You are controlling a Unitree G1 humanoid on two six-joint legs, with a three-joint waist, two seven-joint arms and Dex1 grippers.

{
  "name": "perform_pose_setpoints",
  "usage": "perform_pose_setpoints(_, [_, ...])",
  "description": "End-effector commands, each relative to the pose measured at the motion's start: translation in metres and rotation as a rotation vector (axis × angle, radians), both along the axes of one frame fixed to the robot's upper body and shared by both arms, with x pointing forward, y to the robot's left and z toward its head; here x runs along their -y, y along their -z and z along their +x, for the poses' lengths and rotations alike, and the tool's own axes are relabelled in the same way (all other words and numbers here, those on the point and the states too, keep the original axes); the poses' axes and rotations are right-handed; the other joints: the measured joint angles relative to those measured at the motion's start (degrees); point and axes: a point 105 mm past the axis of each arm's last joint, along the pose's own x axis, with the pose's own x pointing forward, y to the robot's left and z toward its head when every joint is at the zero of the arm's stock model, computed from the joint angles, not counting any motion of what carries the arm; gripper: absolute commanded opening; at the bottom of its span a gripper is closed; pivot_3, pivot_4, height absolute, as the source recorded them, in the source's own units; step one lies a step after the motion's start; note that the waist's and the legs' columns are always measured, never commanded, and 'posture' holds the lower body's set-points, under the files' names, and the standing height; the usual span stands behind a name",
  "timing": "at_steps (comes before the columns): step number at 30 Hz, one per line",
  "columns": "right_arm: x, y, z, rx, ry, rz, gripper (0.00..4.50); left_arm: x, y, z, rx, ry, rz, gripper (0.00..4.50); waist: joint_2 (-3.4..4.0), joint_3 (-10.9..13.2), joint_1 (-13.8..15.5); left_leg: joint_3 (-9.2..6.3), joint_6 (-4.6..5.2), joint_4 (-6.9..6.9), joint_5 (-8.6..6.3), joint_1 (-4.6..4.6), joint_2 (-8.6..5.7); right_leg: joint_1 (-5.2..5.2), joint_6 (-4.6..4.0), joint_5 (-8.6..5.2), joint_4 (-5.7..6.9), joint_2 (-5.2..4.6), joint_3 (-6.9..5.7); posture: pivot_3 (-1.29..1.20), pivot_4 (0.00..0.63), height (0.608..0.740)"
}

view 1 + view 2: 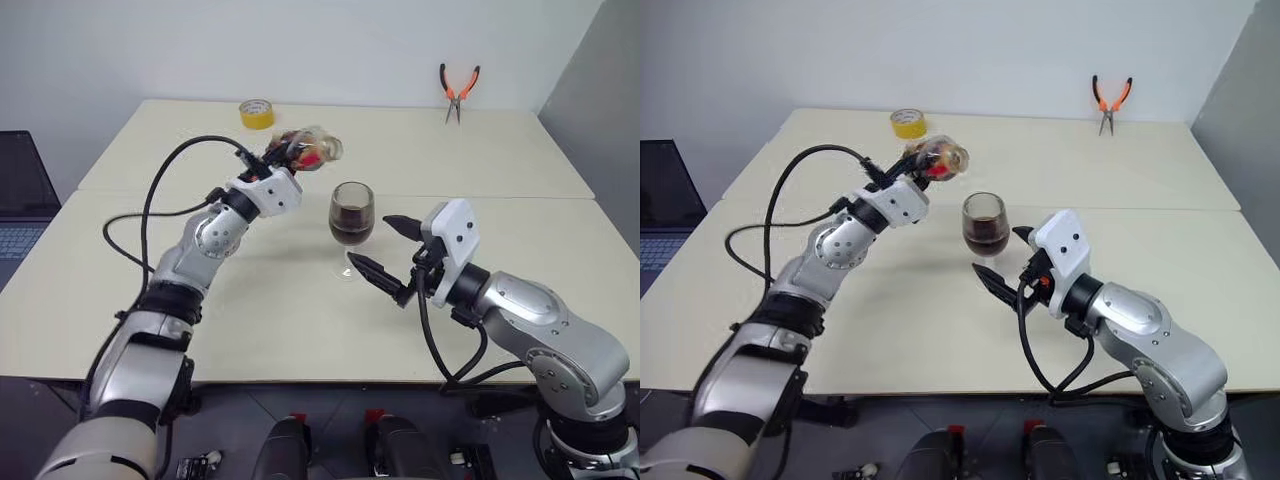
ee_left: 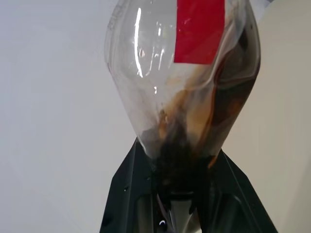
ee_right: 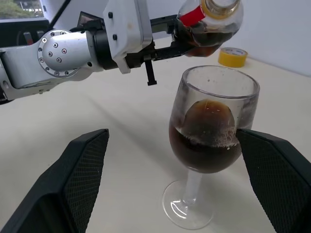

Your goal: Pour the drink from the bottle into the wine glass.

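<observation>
We saw the left end effector (image 1: pixel 283 155) clamped on the tilted bottle (image 1: pixel 312 148); the right end effector (image 1: pixel 385 248) stood wide apart beside the wine glass (image 1: pixel 351 222), holding nothing.

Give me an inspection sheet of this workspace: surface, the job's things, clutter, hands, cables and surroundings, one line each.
Surface: two pale tables pushed together, with a seam running across between them.
Job's things: bottle tipped on its side in the air, a fair amount of drink inside; wine glass upright, roughly half full.
Clutter: yellow tape roll and orange-handled pliers at the far edge.
Hands: left hand shut on the bottle; right hand open, fingers either side of the wine glass, apart from it.
Cables: black cable looping off the left arm, another under the right wrist.
Surroundings: white wall; laptop at the robot's left.
</observation>
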Motion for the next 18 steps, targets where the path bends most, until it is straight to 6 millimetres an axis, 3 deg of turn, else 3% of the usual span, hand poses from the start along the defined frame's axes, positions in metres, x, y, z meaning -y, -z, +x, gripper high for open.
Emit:
perform_pose_setpoints(1, [-0.006, -0.007, -0.016, 0.059, -0.087, -0.010, 4.50, -0.019, -0.008, -0.002, -0.077, -0.054, -0.230, 0.61, 0.00, 0.00, -0.28, -0.02, 0.00, 0.01, 0.00, -0.01, 0.00, 0.00, 0.00, 0.00, 0.01, 0.00, 0.01, 0.00, 0.150, 0.740])
perform_pose_setpoints(11, [-0.007, -0.009, -0.020, 0.087, -0.137, -0.025, 4.50, -0.051, 0.048, -0.009, -0.369, -0.177, -0.675, 0.61, -0.01, -0.01, -0.57, -0.10, 0.04, 0.06, 0.05, 0.04, 0.02, 0.07, 0.11, -0.03, 0.03, 0.03, 0.00, 0.00, 0.150, 0.740])
perform_pose_setpoints(13, [-0.009, -0.011, -0.022, 0.091, -0.154, -0.022, 4.50, -0.066, 0.061, -0.007, -0.407, -0.246, -0.801, 0.61, -0.02, -0.01, -0.55, -0.09, 0.05, 0.08, 0.05, 0.04, 0.00, 0.08, 0.13, -0.02, 0.03, 0.03, 0.02, 0.00, 0.150, 0.740])
perform_pose_setpoints(18, [-0.010, -0.022, -0.023, 0.109, -0.164, 0.016, 4.50, -0.083, 0.071, -0.008, -0.411, -0.335, -0.834, 0.61, -0.02, -0.01, -0.60, -0.11, 0.06, 0.07, 0.05, 0.04, 0.03, 0.07, 0.17, -0.02, 0.03, 0.06, 0.01, 0.00, 0.150, 0.740])
